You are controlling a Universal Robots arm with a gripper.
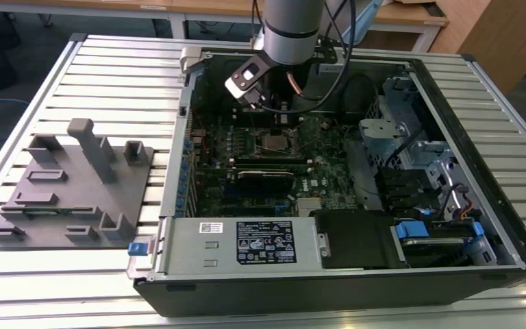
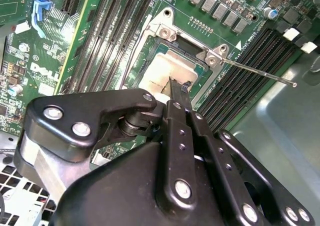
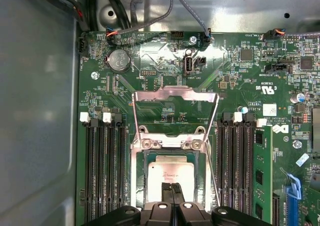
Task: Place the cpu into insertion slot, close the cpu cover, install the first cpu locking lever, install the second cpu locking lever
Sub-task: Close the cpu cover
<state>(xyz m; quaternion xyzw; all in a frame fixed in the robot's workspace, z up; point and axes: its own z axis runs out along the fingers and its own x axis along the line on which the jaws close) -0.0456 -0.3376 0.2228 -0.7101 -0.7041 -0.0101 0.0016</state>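
1. The gripper (image 3: 172, 186) hangs low over the socket. Its two fingers (image 3: 167, 192) are pressed together with no gap and nothing between them.
2. The cpu (image 3: 172, 171) is down in the slot (image 3: 138, 161), lying flat with its silver top up. In both wrist views the fingertips sit over its near edge; I can't tell whether they touch it.
3. In the exterior view the gripper (image 1: 265, 103) stands inside the open case, just beside the cpu (image 1: 272, 142).
4. The cover (image 3: 175, 92) is swung open and lies back from the slot on its hinge side. The board shows through its cut-out.
5. One lever (image 2: 260, 72) is unlatched, a thin rod angling away from the slot across the memory slots (image 2: 235, 93).
6. Handling, as I judge it: the cpu (image 2: 167, 68) looks light, stiff and thin. Its smooth metal top would be slippery, and the contacts beneath are easily damaged. Opposite edges are the place to take it, and it should never be dragged sideways in the slot.
7. The cover looks like thin, springy sheet metal, light but hinged. The far crossbar is the likely spot to push, well clear of the cpu.
8. The lever looks like wiry spring steel, so expect it to push back. Its free tip gives the most leverage.
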